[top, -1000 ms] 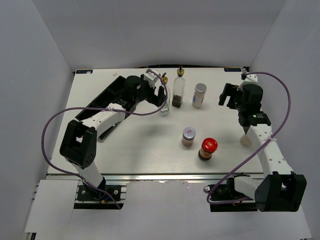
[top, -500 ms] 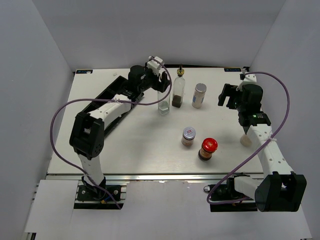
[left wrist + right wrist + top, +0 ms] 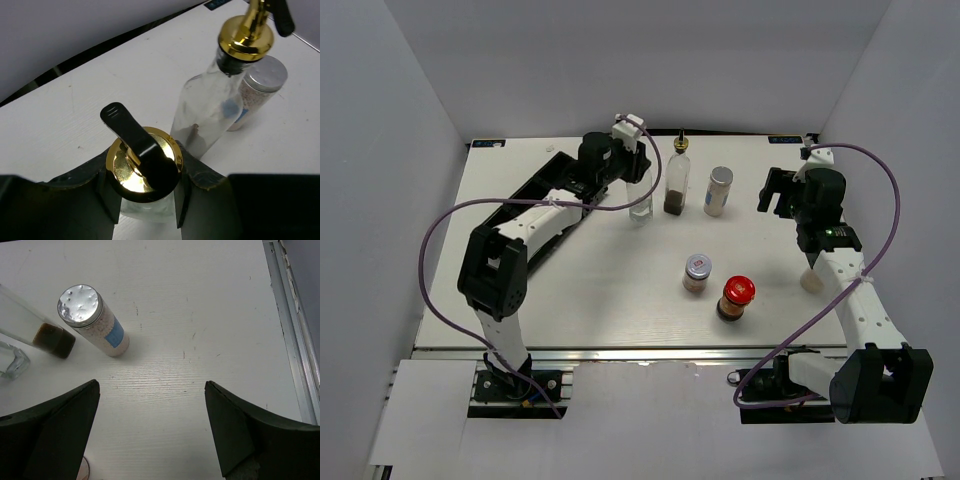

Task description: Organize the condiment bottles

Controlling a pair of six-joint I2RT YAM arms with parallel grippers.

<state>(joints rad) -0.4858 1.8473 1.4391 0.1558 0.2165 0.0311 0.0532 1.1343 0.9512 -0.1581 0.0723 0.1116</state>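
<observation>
White worktop [image 3: 590,300] inside grey walls, four of the five bottles standing free on it. Left tool [image 3: 145,207] was pinching a clear cruet [image 3: 142,167] just under its gold cap, near the far edge, left of centre. Could not tell if its base sat on the worktop or just off it. Second cruet [image 3: 676,185], dark residue at the bottom, stood just beside it to the right, then the white shaker [image 3: 718,190]. Those three made a rough row along the far edge. Silver-lidded jar [image 3: 697,272] and red-lidded jar [image 3: 736,298] stood close together right of centre, toward the near edge, well apart from that row. Right tool [image 3: 776,191] hung spread and empty near the right edge, beside the shaker. Judged near the start: one cruet in grip at the row, two short jars not yet grouped with the rest.
</observation>
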